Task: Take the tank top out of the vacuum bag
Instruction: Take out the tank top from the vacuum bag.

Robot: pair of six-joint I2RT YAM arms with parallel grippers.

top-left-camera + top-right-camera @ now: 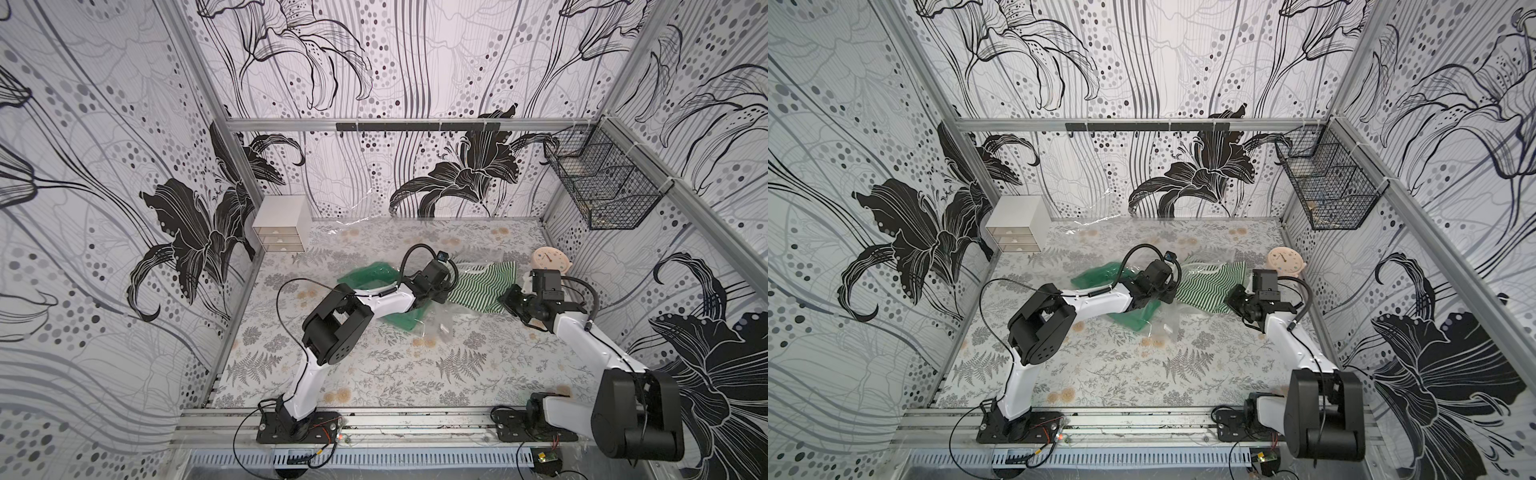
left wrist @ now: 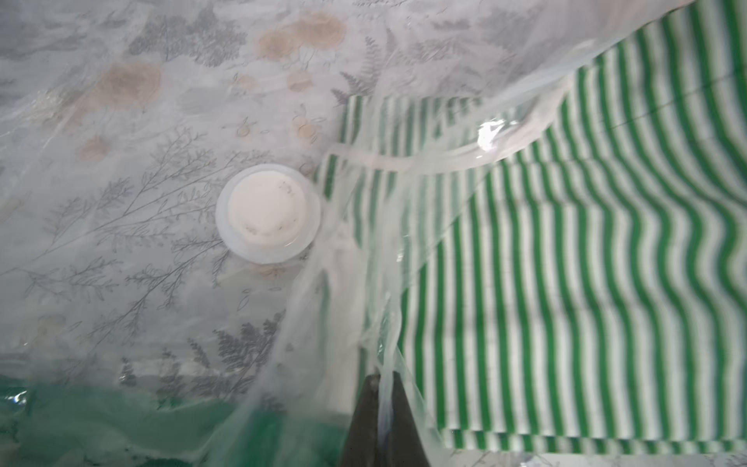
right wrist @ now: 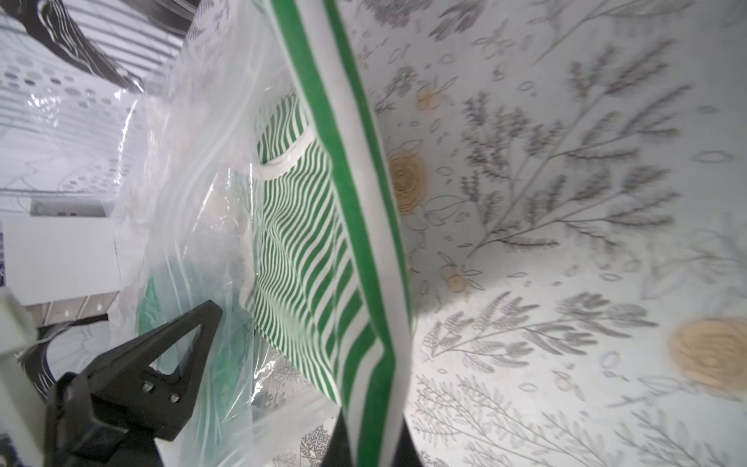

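Scene being lit brightly, evenly. Glare being thrown off clear crinkly plastic vacuum bag (image 2: 491,135). Edges being bowed in both top views; wrist views being blurred.

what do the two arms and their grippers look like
The left arm and right arm match: glossy white link shells joined by chunky matte black joint housings, with thick black cables looping off them. The left gripper and right gripper have plain black, wedge-shaped fingers that taper to narrow tips.
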